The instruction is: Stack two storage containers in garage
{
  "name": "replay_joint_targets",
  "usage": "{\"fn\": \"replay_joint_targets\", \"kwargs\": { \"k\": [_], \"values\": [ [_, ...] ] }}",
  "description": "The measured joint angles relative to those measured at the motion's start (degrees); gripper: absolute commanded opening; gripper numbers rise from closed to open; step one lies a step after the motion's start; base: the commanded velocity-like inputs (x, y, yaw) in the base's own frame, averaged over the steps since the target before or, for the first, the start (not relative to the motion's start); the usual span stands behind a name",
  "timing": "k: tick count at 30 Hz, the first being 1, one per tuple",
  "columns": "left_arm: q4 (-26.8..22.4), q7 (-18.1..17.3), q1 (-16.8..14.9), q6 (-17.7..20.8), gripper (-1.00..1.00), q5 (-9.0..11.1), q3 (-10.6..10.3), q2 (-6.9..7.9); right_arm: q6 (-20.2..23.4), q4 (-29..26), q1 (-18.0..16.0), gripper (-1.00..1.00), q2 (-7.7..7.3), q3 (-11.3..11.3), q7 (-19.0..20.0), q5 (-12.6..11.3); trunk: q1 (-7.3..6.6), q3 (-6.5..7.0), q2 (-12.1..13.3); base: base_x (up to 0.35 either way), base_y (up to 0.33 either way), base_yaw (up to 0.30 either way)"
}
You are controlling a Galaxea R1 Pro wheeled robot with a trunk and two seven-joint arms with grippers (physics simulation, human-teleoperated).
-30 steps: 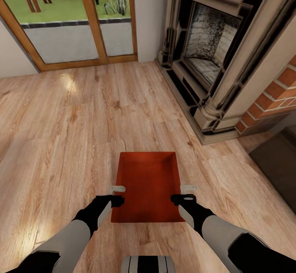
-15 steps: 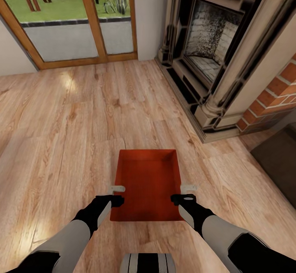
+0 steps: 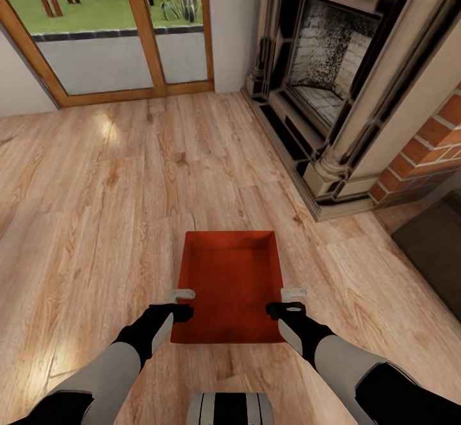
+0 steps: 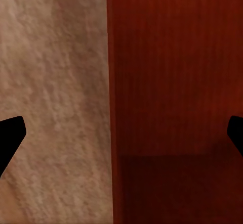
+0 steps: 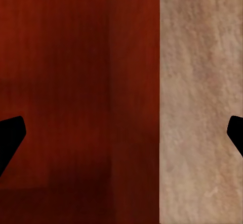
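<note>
Ribbed orange-red rectangular container, wood-plank floor.

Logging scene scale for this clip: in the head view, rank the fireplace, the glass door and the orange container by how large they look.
1. fireplace, largest
2. glass door, somewhat smaller, though cut off by the frame
3. storage container, smallest, despite being nearest the camera
</note>
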Motion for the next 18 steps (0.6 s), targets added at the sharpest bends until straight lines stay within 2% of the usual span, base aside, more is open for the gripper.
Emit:
{"fn": "replay_joint_targets", "kwargs": {
  "k": [14, 18],
  "values": [
    [0.0, 0.0, 0.0, 0.0, 1.0, 0.1, 0.1, 0.08, -0.2, 0.0, 0.0, 1.0, -0.07, 0.0, 0.0, -0.1, 0.0, 0.0, 0.0, 0.0, 0.0, 0.0],
    [0.0, 0.0, 0.0, 0.0, 1.0, 0.1, 0.2, 0.09, -0.3, 0.0, 0.0, 1.0, -0.75, -0.1, 0.2, -0.2, 0.0, 0.0, 0.0, 0.0, 0.0, 0.0]
  ]
}}
